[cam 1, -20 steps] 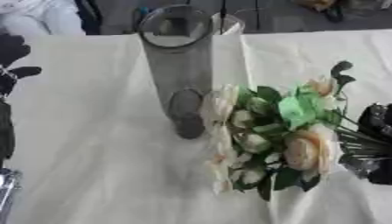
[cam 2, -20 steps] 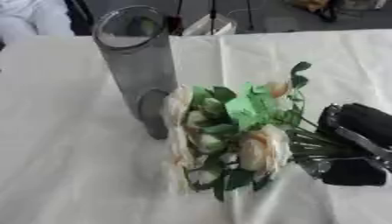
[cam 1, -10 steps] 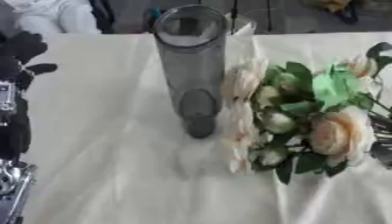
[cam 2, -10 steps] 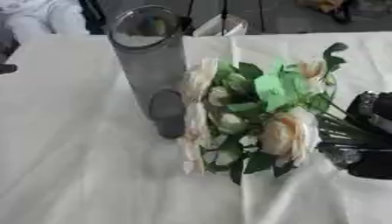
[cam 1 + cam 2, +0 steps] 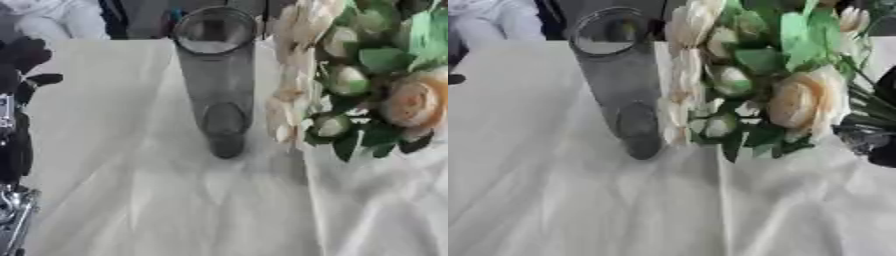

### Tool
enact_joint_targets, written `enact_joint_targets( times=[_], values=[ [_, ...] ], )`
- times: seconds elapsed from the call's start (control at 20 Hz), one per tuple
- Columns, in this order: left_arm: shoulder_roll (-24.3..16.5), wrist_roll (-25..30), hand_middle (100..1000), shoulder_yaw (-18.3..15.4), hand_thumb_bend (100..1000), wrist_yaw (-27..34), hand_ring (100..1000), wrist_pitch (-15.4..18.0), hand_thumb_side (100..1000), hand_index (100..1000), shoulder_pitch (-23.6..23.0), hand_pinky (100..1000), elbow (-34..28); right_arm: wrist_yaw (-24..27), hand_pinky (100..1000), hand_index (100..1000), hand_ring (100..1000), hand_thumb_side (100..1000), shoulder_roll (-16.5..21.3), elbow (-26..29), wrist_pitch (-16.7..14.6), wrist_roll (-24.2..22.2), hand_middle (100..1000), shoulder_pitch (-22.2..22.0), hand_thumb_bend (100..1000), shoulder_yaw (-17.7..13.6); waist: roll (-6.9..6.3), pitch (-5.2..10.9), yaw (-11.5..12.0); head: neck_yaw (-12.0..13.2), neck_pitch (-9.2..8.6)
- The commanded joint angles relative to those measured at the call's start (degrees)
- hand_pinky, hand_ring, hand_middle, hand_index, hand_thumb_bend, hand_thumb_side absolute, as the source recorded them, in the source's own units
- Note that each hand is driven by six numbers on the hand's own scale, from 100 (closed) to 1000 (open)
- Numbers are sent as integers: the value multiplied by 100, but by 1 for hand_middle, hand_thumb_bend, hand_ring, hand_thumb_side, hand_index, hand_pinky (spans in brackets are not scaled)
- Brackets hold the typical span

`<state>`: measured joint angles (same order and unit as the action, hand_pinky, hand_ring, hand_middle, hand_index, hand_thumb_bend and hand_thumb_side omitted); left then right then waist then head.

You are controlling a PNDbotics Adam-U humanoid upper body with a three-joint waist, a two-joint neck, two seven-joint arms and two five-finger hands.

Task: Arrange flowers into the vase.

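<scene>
A tall smoky-grey glass vase (image 5: 219, 85) stands upright on the white tablecloth, and I look down into its open mouth (image 5: 214, 30). Just right of it a bouquet (image 5: 798, 85) of cream and peach roses with green leaves hangs above the table, its blooms level with the vase's upper half and close to its wall. The stems run off to the right into my black right hand (image 5: 880, 150), which is curled round them and only partly in view. My left hand (image 5: 21, 62) hovers at the left edge, fingers relaxed and holding nothing.
The white cloth (image 5: 175, 210) lies wrinkled in front of the vase. My left arm's silver joint (image 5: 12, 215) shows at the lower left corner. Dark furniture and someone in white (image 5: 52, 20) are beyond the table's far edge.
The bouquet has risen and moved right, from low beside the vase's base to alongside its upper half. The whole picture has also shifted.
</scene>
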<state>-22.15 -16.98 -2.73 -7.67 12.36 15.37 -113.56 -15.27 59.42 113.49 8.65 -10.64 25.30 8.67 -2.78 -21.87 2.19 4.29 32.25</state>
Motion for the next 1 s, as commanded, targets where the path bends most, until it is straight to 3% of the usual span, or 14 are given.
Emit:
enact_joint_targets(
  times=[0.05,0.3,0.35,0.4,0.75,1.0],
  values=[
    [-161,-11,786,-65,100,-19,830,9,1000,873,46,704,-103,338,100,100,100,719,141,110,198,110,100,205,100,-194,65,212,-6,-74,-56],
    [-182,-6,787,-55,100,-3,830,5,1000,873,49,704,-103,785,100,100,100,730,9,110,503,281,100,707,100,-218,86,287,-11,-139,-41],
    [-183,-3,787,-51,100,0,830,2,1000,874,53,703,-103,848,100,100,100,857,-53,110,589,322,100,843,100,-210,92,307,-10,-143,-32],
    [-180,-2,787,-48,100,1,830,-1,1000,873,61,704,-103,912,100,100,100,725,-127,110,673,370,100,987,100,-201,98,330,-4,-144,-22],
    [-103,-50,787,-45,100,-150,830,-28,1000,873,139,705,-103,1256,100,100,100,700,-845,109,1311,804,100,2090,100,-120,115,470,73,-154,57],
    [-80,-43,787,-7,100,-167,825,-41,1000,873,156,704,-103,1158,100,100,100,689,-1342,-89,1541,1066,100,2792,100,-1,131,517,129,-211,83]
  ],
)
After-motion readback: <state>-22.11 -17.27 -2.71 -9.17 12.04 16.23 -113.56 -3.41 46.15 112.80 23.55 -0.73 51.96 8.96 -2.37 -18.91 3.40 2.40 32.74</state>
